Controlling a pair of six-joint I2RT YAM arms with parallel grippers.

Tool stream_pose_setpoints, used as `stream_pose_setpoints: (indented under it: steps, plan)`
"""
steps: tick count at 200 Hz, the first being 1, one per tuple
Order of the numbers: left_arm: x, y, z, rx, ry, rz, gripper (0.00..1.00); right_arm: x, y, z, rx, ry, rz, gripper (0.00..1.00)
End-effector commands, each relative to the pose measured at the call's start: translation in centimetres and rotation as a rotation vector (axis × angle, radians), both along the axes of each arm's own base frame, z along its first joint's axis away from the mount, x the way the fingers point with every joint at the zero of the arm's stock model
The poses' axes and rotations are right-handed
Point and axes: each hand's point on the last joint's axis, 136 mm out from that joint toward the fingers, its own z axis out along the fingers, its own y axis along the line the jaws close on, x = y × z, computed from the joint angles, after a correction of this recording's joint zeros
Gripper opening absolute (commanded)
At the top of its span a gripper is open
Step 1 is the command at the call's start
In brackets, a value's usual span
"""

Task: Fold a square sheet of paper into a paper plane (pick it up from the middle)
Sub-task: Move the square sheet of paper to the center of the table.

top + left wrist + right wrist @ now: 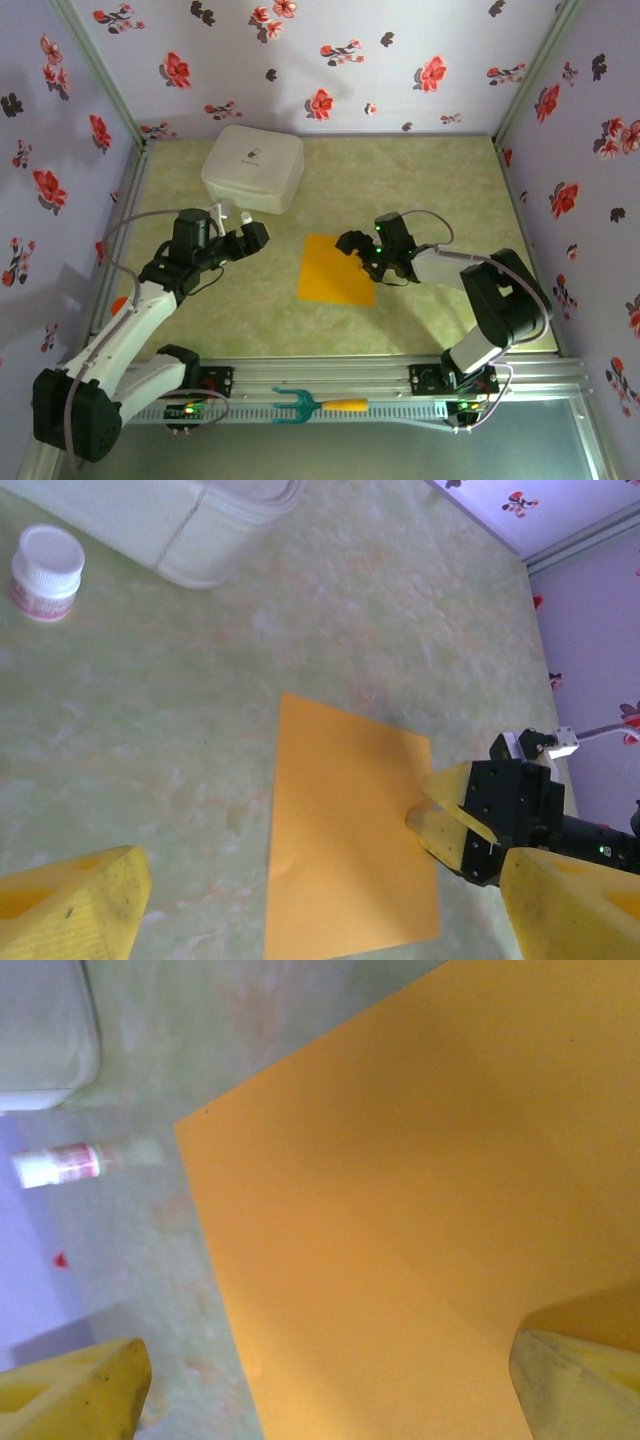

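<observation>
A teal fork (298,405) lies on the near rail. Beyond it, the orange-yellow paper (337,270) lies flat and unfolded mid-table, the right gripper (350,244) spread wide at its right edge and the left gripper (254,236) wide open to its left. A white case (252,168) sits farthest back.

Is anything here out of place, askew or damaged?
A small teal fork with an orange handle lies on the front metal rail, apart from the work area. The orange paper lies flat and undamaged.
</observation>
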Motion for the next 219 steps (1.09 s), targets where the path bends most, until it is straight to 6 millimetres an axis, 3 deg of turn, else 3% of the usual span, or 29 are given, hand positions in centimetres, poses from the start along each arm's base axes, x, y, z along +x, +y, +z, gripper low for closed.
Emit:
stream_pose_setpoints:
  steps: [1,26,44,53,73,97,121,139,171,219]
  plan:
    - [-0.4,0.5,-0.3,0.008,0.005,0.022,0.88,-1.9,1.1,-2.9,0.029,0.152,-0.081,0.93]
    - [-0.6,0.3,-0.2,-0.005,0.012,0.018,0.75,-1.3,3.3,-0.3,0.101,0.103,-0.054,0.93]
    - [-0.8,-0.2,-0.4,0.008,0.028,0.0,0.63,-0.9,3.5,1.8,0.102,0.061,-0.013,0.93]
    - [-0.8,-0.8,-0.4,0.015,0.034,-0.015,0.55,-0.7,2.9,2.8,0.077,0.028,-0.012,0.94]
    - [-0.8,-2.6,-0.8,0.053,0.056,-0.076,0.5,-0.4,0.6,4.7,-0.011,-0.035,-0.011,0.95]
    - [-0.5,-5.3,-1.9,0.158,0.094,-0.148,0.45,-0.4,-4.0,5.9,-0.156,-0.094,-0.058,0.99]
    - [-0.6,-8.1,-4.1,0.28,0.187,-0.22,0.47,-0.8,-8.5,6.4,-0.281,-0.122,-0.14,0.99]
    - [-0.6,-10.1,-5.5,0.384,0.251,-0.26,0.49,-1.1,-10.4,6.9,-0.296,-0.141,-0.167,0.99]
    - [-0.6,-12.2,-8.6,0.524,0.341,-0.288,0.54,-1.9,-11.6,7.1,-0.305,-0.16,-0.189,0.99]
    - [-1.1,-14.6,-11.2,0.682,0.431,-0.357,0.57,-2.4,-12.3,6.3,-0.309,-0.143,-0.207,0.99]
